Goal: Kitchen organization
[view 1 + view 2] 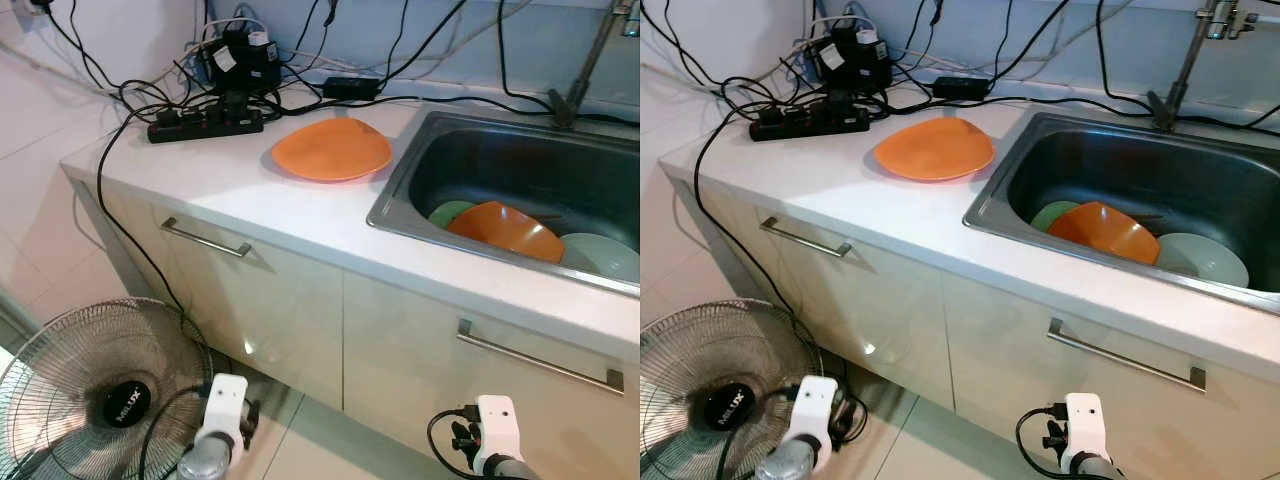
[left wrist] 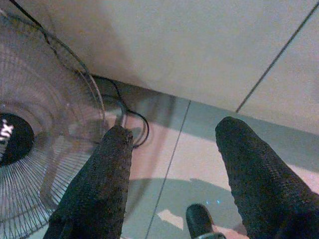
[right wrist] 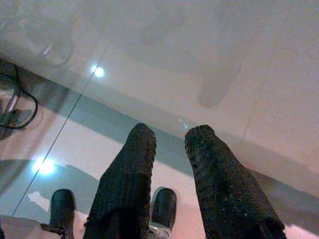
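A white countertop (image 1: 300, 215) runs from upper left to lower right of the frame, its steel sink (image 1: 470, 150) at upper right. A floor fan (image 1: 95, 390) fills the lower left. An orange plate (image 1: 332, 149) lies on the counter just beside the sink; inside it sit an orange bowl (image 1: 505, 230), a green dish (image 1: 450, 212) and a pale bowl (image 1: 600, 255). A power strip (image 1: 205, 122) lies at upper left. Left gripper (image 2: 172, 144) hangs released, empty; right gripper (image 3: 172, 142) likewise parted, over the floor.

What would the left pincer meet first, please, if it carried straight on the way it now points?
Probably the cabinet front, low down; the left pincer is open and empty, but depth is unclear.
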Robot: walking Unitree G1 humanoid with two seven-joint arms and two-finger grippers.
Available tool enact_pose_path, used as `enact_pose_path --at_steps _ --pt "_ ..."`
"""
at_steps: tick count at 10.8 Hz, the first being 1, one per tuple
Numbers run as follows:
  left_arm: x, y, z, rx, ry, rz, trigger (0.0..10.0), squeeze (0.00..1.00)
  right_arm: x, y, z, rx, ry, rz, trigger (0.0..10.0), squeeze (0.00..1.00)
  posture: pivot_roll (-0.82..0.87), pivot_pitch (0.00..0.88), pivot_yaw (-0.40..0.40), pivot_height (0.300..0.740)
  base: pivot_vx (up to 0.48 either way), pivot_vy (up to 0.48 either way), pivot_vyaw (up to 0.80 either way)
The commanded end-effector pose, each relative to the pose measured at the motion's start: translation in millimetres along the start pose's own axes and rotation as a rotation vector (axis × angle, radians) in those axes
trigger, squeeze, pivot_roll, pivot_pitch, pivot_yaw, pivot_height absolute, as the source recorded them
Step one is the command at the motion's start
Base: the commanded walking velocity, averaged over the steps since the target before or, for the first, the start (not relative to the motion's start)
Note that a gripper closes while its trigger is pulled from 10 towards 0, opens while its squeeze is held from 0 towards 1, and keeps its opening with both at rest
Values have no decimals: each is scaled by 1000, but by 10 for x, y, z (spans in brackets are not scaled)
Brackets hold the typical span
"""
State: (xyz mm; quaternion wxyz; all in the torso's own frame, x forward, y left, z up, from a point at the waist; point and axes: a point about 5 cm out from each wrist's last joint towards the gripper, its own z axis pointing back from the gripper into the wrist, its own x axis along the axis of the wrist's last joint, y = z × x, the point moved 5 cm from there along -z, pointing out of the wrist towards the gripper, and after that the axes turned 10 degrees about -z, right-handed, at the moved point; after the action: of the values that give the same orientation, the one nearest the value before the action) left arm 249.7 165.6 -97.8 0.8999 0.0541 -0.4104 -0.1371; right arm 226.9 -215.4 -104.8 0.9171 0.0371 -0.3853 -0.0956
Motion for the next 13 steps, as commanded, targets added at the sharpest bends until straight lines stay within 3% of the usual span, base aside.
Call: enact_pose_path --at_steps 1,3,6,13 --pt "-103 -5 25 4 35 0 10000 0 -63 16 7 -7 17 -21 10000 0 30 0 92 740 0 0 0" --pt "-216 -64 54 -13 78 -11 10000 0 -203 76 16 -7 72 -38 10000 0 33 0 94 740 0 0 0" --pt "-279 -32 73 -12 95 -16 10000 0 -304 90 37 -11 105 -44 10000 0 36 0 100 740 0 0 -669" --pt "-170 -55 49 -8 51 -8 10000 0 -302 126 28 9 117 -29 10000 0 35 0 102 740 0 0 -621"
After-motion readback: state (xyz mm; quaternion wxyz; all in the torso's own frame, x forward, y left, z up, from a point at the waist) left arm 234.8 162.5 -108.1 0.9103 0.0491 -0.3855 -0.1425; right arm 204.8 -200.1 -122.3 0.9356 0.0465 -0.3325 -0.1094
